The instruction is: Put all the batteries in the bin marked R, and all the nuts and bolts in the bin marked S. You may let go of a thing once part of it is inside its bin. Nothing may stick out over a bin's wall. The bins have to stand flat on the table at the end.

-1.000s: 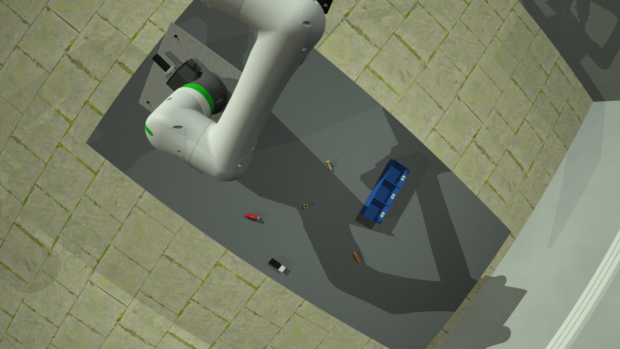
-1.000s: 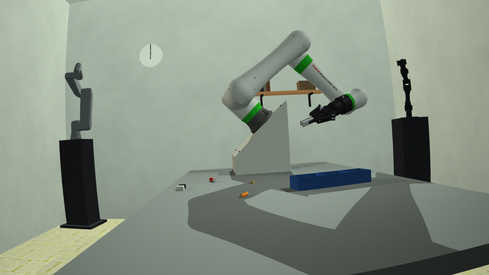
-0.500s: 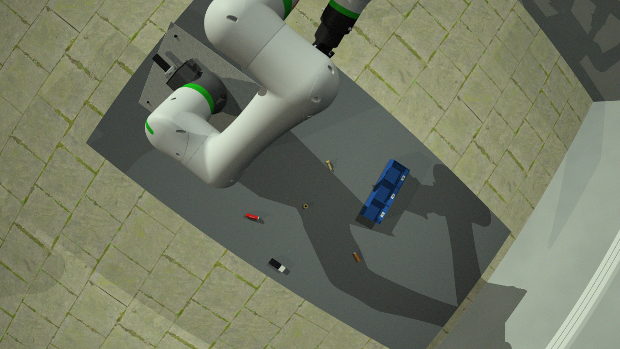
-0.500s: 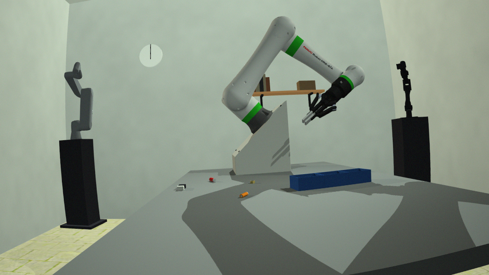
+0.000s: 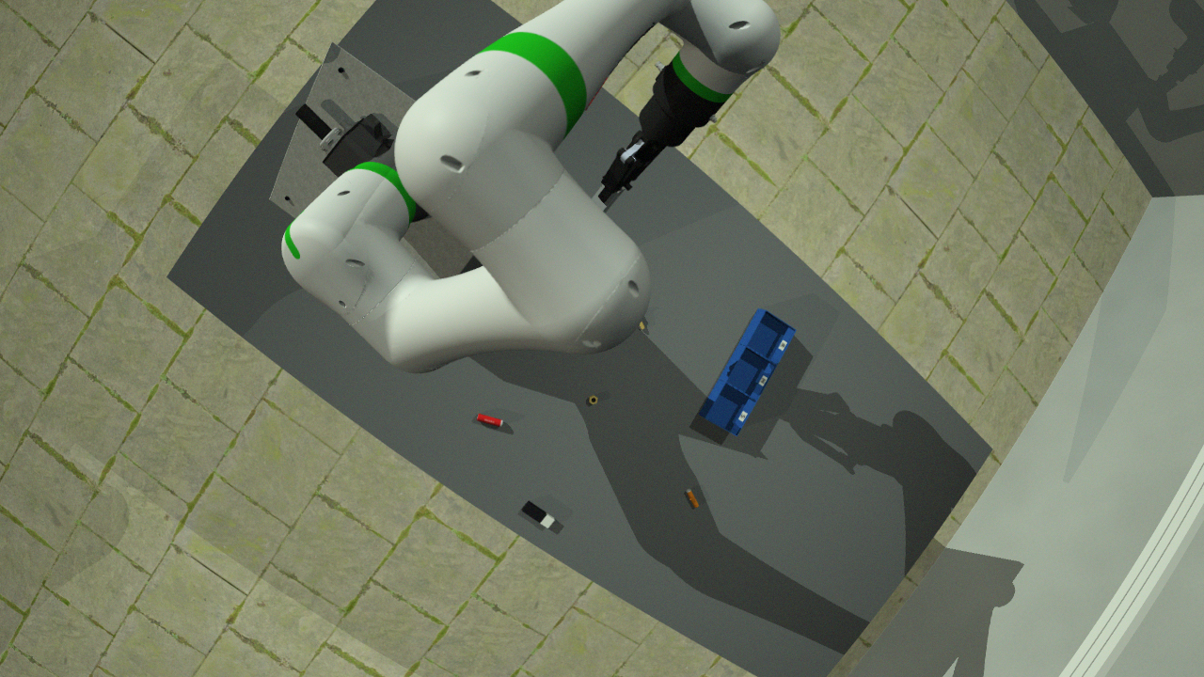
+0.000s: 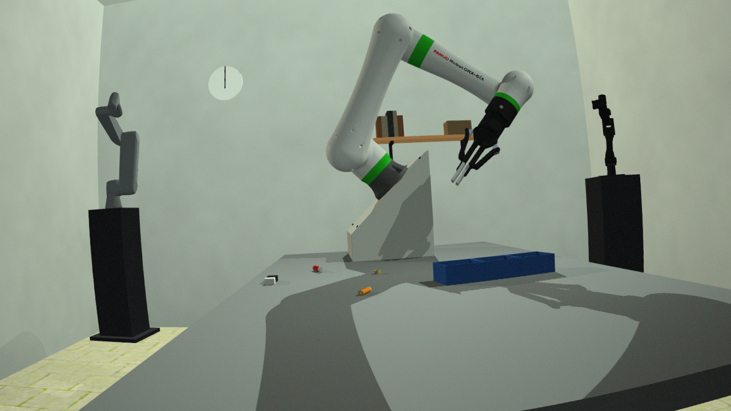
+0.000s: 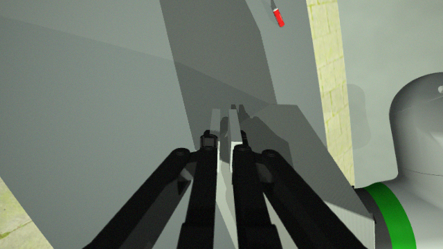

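On the gray table, a red cylinder lies pale-tipped; the pincer is closed on nothing.

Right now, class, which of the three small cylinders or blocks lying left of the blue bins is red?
The red battery: red-bodied, unlike the orange or black-and-white ones.

A dark grey table carries a row of blue bins; a red cylinder, a black-and-white object and an orange cylinder lie apart; a brass nut rests between.
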{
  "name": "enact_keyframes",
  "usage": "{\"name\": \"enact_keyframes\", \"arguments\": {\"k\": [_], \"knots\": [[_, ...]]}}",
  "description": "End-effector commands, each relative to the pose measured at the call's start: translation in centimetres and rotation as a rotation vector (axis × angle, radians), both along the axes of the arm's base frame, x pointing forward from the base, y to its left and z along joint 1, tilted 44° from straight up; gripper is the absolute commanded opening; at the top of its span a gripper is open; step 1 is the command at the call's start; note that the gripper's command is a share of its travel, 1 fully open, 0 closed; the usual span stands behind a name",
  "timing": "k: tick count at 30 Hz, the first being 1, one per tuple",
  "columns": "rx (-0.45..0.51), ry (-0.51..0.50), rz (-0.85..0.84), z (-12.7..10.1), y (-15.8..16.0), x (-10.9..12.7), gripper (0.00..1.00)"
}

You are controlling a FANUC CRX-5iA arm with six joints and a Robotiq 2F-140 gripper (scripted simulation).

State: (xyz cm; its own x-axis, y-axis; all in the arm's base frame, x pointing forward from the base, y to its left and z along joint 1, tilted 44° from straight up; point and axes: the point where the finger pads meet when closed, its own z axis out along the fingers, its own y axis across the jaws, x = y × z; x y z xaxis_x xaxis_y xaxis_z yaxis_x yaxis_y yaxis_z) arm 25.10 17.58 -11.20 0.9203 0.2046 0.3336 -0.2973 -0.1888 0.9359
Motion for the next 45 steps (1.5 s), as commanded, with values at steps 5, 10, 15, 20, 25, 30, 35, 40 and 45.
{"name": "enact_keyframes", "arguments": {"k": [5, 10, 15, 20, 25, 30, 35, 40, 45], "knots": [[0.106, 0.116, -0.031, 1.0, -0.4, 3.3, 0.15], [0.143, 0.152, -0.039, 1.6, -0.8, 5.0, 0.15], [0.216, 0.216, -0.046, 2.5, -1.6, 7.4, 0.15], [0.289, 0.271, -0.045, 3.5, -2.5, 9.6, 0.15], [0.360, 0.319, -0.036, 4.6, -3.7, 11.9, 0.15], [0.428, 0.359, -0.019, 5.5, -4.7, 13.5, 0.15], [0.470, 0.381, -0.003, 6.4, -5.9, 15.1, 0.15], [0.491, 0.391, 0.005, 7.4, -7.1, 16.7, 0.15], [0.550, 0.416, 0.036, 8.9, -9.1, 18.7, 0.15]]}}
